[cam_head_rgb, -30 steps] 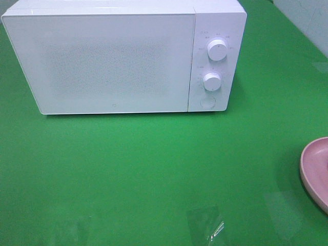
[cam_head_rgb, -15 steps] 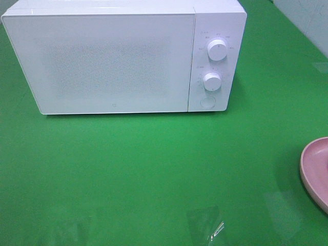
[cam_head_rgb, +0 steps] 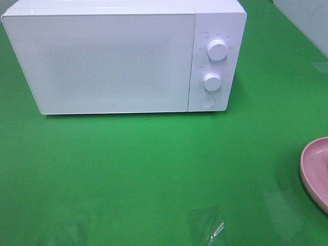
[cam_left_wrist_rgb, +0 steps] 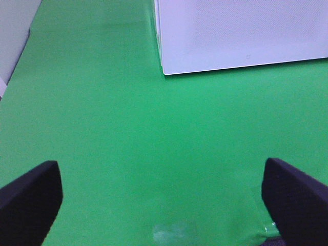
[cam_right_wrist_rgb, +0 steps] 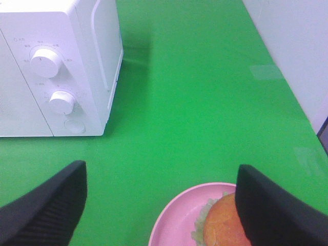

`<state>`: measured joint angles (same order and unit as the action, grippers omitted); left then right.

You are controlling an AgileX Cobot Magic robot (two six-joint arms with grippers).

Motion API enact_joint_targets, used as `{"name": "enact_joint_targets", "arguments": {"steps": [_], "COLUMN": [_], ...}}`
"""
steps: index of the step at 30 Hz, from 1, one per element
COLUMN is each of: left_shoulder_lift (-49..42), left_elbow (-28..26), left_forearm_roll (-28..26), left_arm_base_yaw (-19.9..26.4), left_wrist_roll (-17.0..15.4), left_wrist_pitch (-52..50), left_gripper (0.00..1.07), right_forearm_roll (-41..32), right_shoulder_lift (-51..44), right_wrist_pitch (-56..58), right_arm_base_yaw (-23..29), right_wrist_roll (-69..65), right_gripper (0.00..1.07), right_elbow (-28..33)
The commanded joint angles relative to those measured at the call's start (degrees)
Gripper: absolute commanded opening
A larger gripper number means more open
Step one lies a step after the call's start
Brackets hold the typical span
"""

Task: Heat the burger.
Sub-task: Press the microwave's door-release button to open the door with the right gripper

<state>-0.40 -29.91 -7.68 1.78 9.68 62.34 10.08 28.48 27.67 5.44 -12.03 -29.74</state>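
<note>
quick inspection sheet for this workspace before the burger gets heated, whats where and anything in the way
surface: green table, flat, no spills seen
job's things: burger sits on a pink plate at the table's right edge; microwave at the back, door shut
clutter: a clear shiny scrap near the front edge
grippers: left gripper open, holding nothing, over bare table; right gripper open, holding nothing, near the plate
cables: nothing seen
surroundings: pale wall past the table's far right corner
</note>
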Motion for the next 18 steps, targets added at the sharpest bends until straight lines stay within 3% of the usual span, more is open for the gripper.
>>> {"name": "enact_joint_targets", "arguments": {"steps": [1,13,18], "left_shoulder_lift": [-1.3,-1.3,-1.3], "left_elbow": [0.2,0.2,0.2], "left_forearm_roll": [-0.3,-0.3,-0.3], "left_arm_base_yaw": [-0.2,-0.2,-0.2], "left_wrist_roll": [0.0,0.0,0.0], "left_wrist_pitch": [-0.9,-0.9,-0.9], "left_gripper": [0.98,0.98,0.98], "right_forearm_roll": [0.3,0.9,4.8], "right_shoulder_lift": [4.5,14.6,20.7], "right_wrist_pitch": [-5.9,-16.9,-23.9], "right_arm_base_yaw": [0.1,0.1,0.1], "right_wrist_roll": [-0.3,-0.3,-0.3], "right_gripper": [0.76,0.76,0.76], "right_elbow": [-0.3,-0.3,-0.2]}}
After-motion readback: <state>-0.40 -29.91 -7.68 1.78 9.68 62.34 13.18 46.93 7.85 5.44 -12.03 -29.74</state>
